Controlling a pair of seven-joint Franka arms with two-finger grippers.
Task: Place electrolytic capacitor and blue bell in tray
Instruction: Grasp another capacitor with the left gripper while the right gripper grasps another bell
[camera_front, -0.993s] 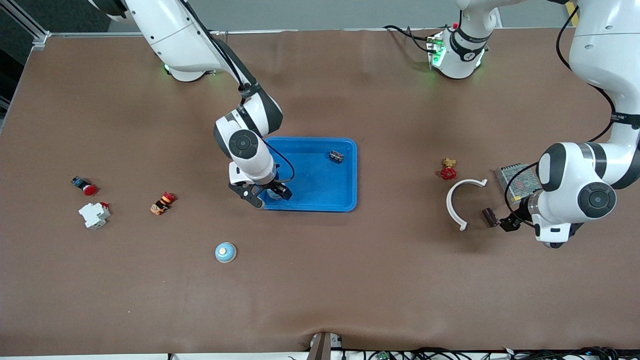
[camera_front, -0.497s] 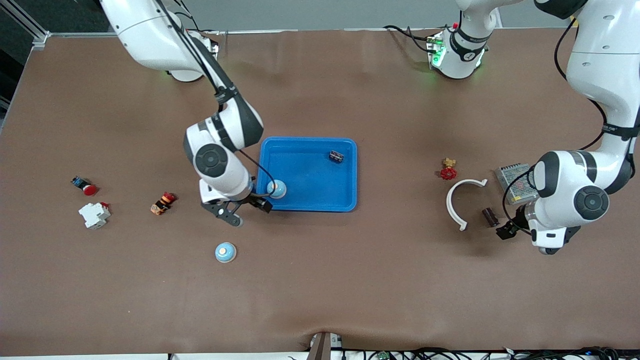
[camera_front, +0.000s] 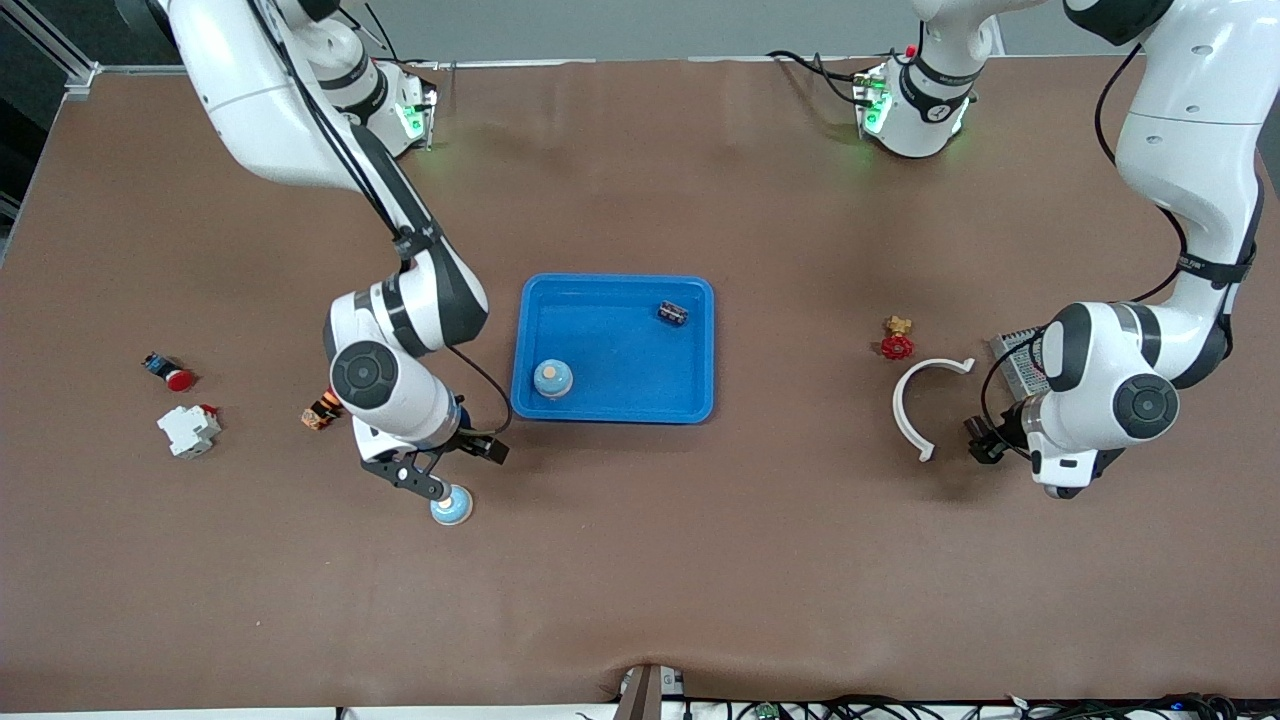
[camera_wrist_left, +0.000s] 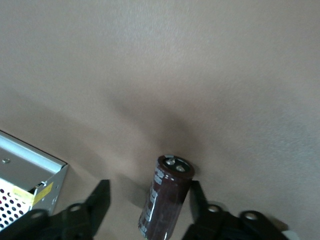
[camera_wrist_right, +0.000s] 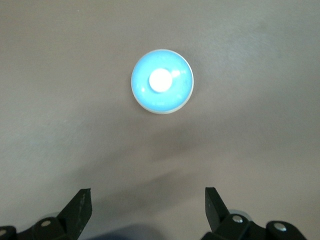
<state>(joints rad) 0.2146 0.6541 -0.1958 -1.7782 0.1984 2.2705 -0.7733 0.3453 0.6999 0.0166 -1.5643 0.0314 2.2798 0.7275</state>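
Observation:
The bright-blue tray (camera_front: 700, 400) lies mid-table and holds a blue bell (camera_front: 552, 378) and a small dark component (camera_front: 672, 313). A second blue bell (camera_front: 451, 506) sits on the table nearer the front camera; it also shows in the right wrist view (camera_wrist_right: 161, 81). My right gripper (camera_front: 455, 470) (camera_wrist_right: 147, 205) is open and empty, just over this bell. A dark brown electrolytic capacitor (camera_wrist_left: 167, 197) lies on the table at the left arm's end. My left gripper (camera_front: 985, 440) (camera_wrist_left: 147, 202) is open, low, with a finger on each side of the capacitor.
A white curved piece (camera_front: 925, 400) and a red valve (camera_front: 897, 342) lie beside the capacitor. A metal power supply (camera_front: 1015, 348) (camera_wrist_left: 25, 175) sits under the left arm. A red push button (camera_front: 168, 372), a white breaker (camera_front: 188, 430) and an orange part (camera_front: 322, 410) lie at the right arm's end.
My right gripper left a blue bell in the tray and moved out over the second bell on the table. My left gripper moved onto the capacitor and now straddles it.

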